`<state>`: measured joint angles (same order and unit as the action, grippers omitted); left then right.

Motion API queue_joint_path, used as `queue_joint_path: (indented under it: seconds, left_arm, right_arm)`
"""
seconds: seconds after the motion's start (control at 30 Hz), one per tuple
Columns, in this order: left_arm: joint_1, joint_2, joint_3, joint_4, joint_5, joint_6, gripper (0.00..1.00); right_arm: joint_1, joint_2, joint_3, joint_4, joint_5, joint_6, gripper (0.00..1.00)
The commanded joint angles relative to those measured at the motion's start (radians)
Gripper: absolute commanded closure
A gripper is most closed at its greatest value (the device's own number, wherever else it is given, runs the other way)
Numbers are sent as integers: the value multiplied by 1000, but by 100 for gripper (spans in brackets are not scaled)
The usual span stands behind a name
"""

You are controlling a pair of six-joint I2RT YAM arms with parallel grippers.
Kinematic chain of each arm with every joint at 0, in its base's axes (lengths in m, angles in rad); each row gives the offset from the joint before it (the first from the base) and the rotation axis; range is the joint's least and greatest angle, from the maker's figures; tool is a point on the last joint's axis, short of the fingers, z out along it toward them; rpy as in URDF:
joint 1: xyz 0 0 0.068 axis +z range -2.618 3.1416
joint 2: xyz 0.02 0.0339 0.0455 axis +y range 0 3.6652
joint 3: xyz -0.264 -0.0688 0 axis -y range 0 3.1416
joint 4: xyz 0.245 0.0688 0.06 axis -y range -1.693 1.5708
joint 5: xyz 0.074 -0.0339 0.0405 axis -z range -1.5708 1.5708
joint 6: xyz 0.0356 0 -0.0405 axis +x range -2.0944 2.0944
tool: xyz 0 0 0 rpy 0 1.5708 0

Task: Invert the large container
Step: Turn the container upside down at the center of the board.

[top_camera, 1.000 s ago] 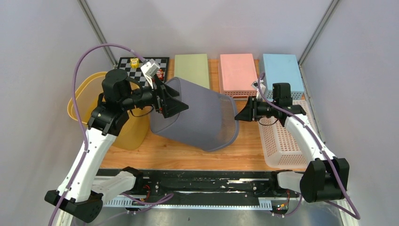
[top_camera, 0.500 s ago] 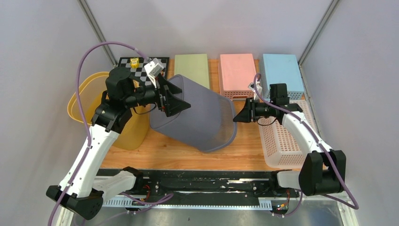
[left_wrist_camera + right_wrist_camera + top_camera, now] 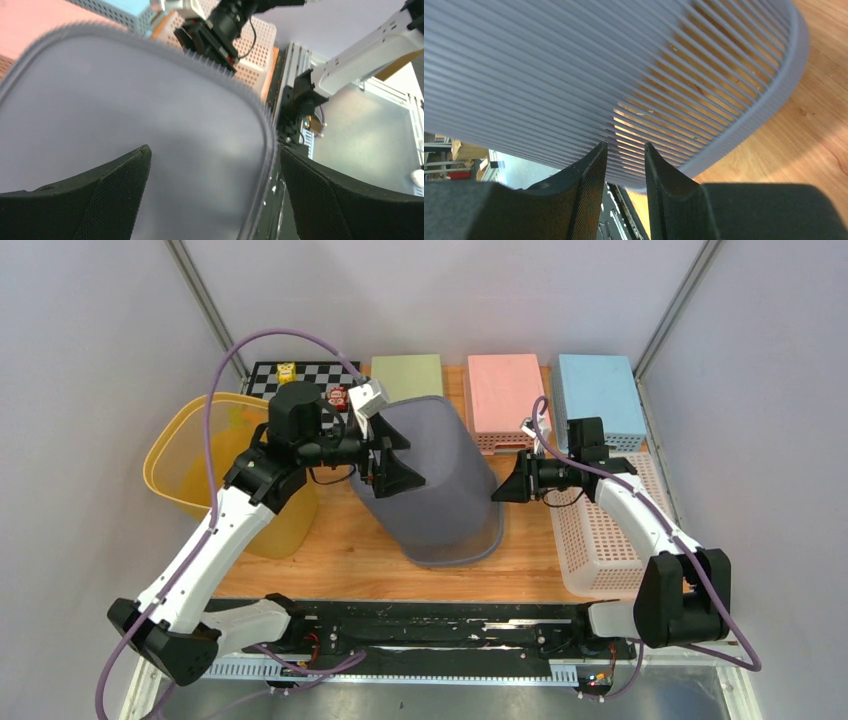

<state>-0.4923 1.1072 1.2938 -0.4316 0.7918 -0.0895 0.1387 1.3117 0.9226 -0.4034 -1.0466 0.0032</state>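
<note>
The large grey slatted container [image 3: 445, 495] stands tilted in mid-table, solid base up and back, open rim [image 3: 455, 555] low at the front. My left gripper [image 3: 400, 475] is open against its left side near the base. In the left wrist view the base [image 3: 125, 100] fills the space between the wide-open fingers [image 3: 212, 150], gripped by neither. My right gripper [image 3: 497, 490] is at the container's right side. In the right wrist view its fingers [image 3: 625, 145] stand slightly apart, empty, tips just short of the slatted wall [image 3: 574, 60].
A yellow bin [image 3: 180, 465] stands at the left under my left arm. A white perforated basket [image 3: 600, 535] lies at the right. Green [image 3: 407, 380], pink [image 3: 507, 390] and blue [image 3: 598, 390] boxes line the back, with a checkerboard [image 3: 310, 372] at back left.
The container has swung from lying on its side, rim to the right, to nearly rim-down. My left arm moved right with its base. The right gripper barely moved.
</note>
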Motion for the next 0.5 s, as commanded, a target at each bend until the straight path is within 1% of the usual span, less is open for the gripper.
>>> queue_joint_path:
  seconds: [0.0, 0.3, 0.4, 0.47]
  left_arm:
    - [-33, 47, 7, -91, -10, 74, 0]
    - [-54, 80, 31, -102, -22, 89, 0]
    - [-54, 76, 109, -148, -55, 130, 0]
    - [-54, 69, 196, -193, -116, 169, 0]
  right_arm:
    - [22, -10, 19, 6, -59, -41, 64]
    - [23, -14, 10, -9, -60, -72, 63]
    - [22, -18, 14, -23, -62, -88, 63]
    - [22, -25, 22, -33, -60, -103, 62]
